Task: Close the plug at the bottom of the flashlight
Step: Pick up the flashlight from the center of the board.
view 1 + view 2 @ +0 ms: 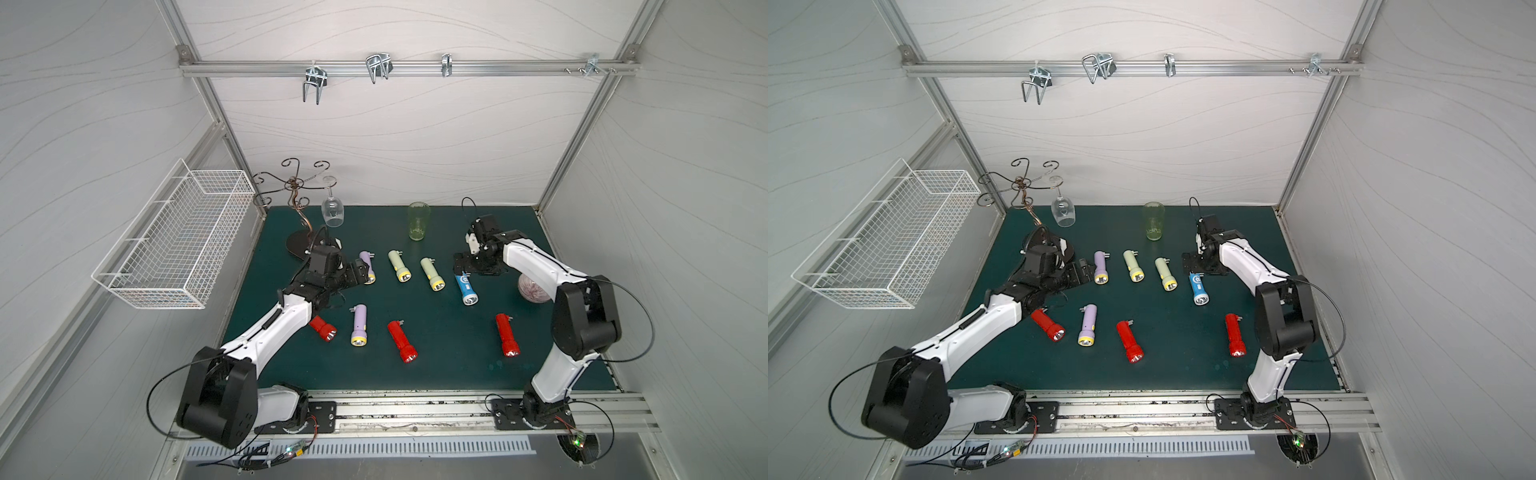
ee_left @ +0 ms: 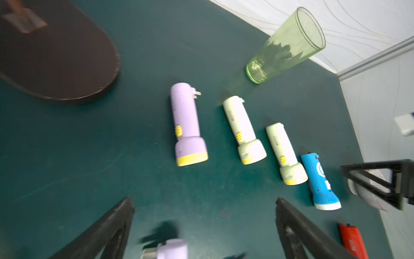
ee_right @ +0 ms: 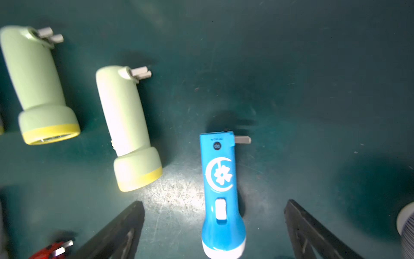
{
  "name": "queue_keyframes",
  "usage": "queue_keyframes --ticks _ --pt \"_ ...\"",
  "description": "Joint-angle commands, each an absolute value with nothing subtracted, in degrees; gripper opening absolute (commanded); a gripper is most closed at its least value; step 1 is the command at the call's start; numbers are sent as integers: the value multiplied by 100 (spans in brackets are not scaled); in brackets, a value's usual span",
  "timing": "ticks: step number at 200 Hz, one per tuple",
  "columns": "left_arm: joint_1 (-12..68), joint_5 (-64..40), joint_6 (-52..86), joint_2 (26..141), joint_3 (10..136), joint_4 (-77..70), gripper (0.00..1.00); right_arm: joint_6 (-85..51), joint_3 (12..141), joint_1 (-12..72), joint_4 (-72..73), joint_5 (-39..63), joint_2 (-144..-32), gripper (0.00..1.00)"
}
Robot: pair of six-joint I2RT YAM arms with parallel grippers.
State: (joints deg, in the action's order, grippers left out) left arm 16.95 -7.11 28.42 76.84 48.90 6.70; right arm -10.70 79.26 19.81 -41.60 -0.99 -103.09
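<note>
White-panelled cell w/ alu. frame; floor = teal mat [image 1: 436, 370]. Rear row, from L-arm side to R-arm side in both top views: purple flashlight [image 1: 367, 262], first green flashlight [image 1: 399, 266], second green flashlight [image 1: 432, 274], blue flashlight [image 1: 465, 289]. Front row: red flashlight [image 1: 324, 329] partly under the L forearm, second purple flashlight [image 1: 359, 325], middle red flashlight [image 1: 402, 341], R-side red flashlight [image 1: 507, 335]. All lie flat, lens ends toward the front rail; where visible, tail prongs stick out sideways. R gripper [image 1: 478, 265] hangs over the blue unit's tail end. In the R wrist view its fingers [image 3: 121, 228] stand wide apart w/ the blue body btwn them, neither touching it. The plug [image 3: 243, 140] is folded out at approx. a right angle to the body, i.e. not closed. L gripper [image 1: 1081, 272] sits just beside the rear purple unit. In the L wrist view its fingers [image 2: 105, 233] are likewise spread, nothing held, w/ the blurred tail of the second purple flashlight btwn them at the frame edge. Background: wire basket [image 1: 174, 237] on the side wall, scroll-wire rack [image 1: 297, 195] w/ an inverted wine glass [image 1: 332, 210] hanging from it, green tumbler [image 1: 419, 221] upright near the rear wall, patterned ball [image 1: 530, 291] partly hidden by the R arm.
</note>
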Motion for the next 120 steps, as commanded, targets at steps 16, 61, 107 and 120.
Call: queue_keyframes --ticks 16,61,107,120 --pt "1750 -1205 2676 8378 5579 429 100 -771 8257 2170 -4860 -446 -10860 93" --pt "1749 -1398 2399 8701 5559 474 100 -620 8336 2234 -4805 -741 -11285 74" --pt "1749 -1484 2453 8800 5616 431 100 -549 8572 2258 -4722 -945 -11691 62" --pt "1749 -1455 2439 8759 5594 461 100 -543 8661 2271 -4736 -980 -11799 61"
